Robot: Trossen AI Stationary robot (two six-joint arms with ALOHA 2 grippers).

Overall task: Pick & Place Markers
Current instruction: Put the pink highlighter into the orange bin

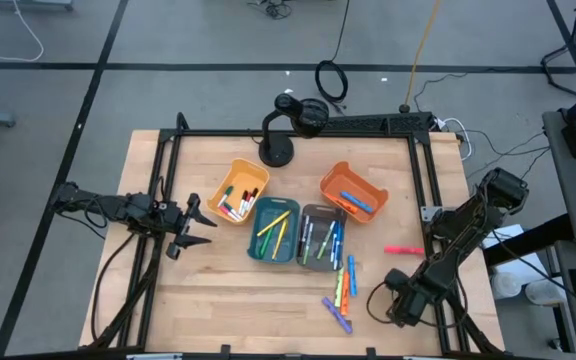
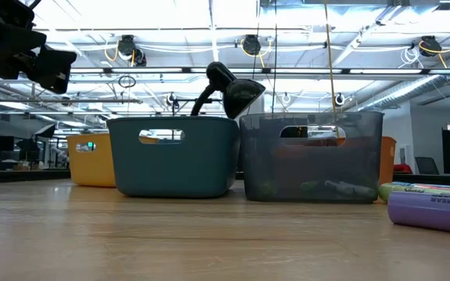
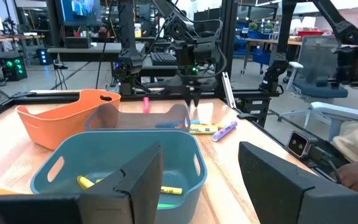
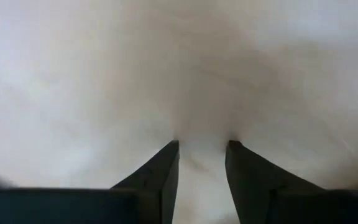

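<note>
- left hand hangs at the left edge of the wooden surface, fingers spread, nothing between them; it points at the teal bin. Risk: a forward reach would clip the bin's thin plastic wall and shove it.
- yellow bin, teal bin, grey bin and orange bin are small, rectangular, smooth plastic with handle slots; the grey one looks see-through. All are light and likely to slide if nudged.
- sorted markers already lie in the bins; thin, round, capped pens.
- loose markers lie flat in a cluster on the surface just in front of the grey bin; a pink marker lies alone, right of that bin. Round barrels probably roll if brushed; neighbours touching makes a two-pen pick likely.
- right hand is low at the front right, just beside the cluster, fingers partly spread, pinching nothing, only pale wood between them. Risk: closing here grabs air or scrapes the surface.
</note>
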